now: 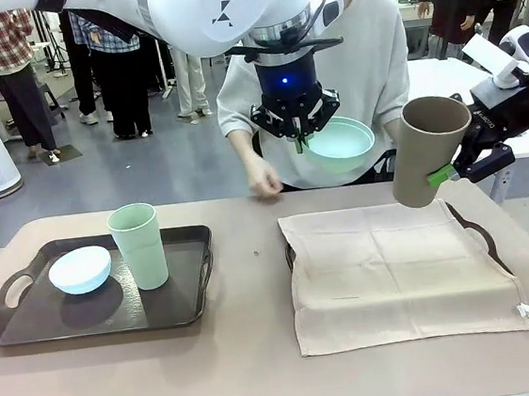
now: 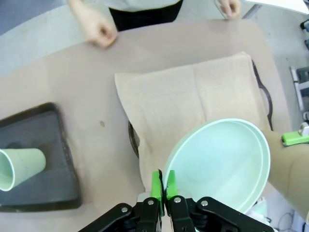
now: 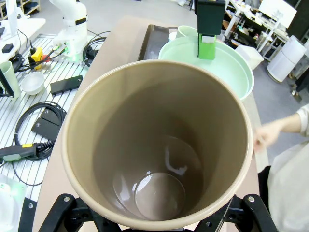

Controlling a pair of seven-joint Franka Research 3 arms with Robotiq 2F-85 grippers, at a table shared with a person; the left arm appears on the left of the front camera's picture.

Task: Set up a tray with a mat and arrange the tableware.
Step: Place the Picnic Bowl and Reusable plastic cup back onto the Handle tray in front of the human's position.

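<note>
My left gripper [image 1: 297, 130] hangs above the far middle of the table, shut on the rim of the mint green bowl [image 1: 342, 142]. In the left wrist view its green fingers [image 2: 157, 185] pinch the bowl's [image 2: 222, 162] edge above the mat [image 2: 193, 96]. My right gripper [image 1: 444, 176] is shut on the brown tumbler [image 1: 427, 148], held tilted in the air over the far right corner of the beige mat [image 1: 395, 269]. The mat covers the right tray [image 1: 481, 232]. The right wrist view looks into the tumbler [image 3: 159, 145].
A dark tray [image 1: 32, 326] on the left holds a pale blue bowl [image 1: 80, 269] and an upright light green tumbler [image 1: 138, 246]. A person stands at the far side, one hand [image 1: 265, 181] at the table edge. Bare table lies between the trays.
</note>
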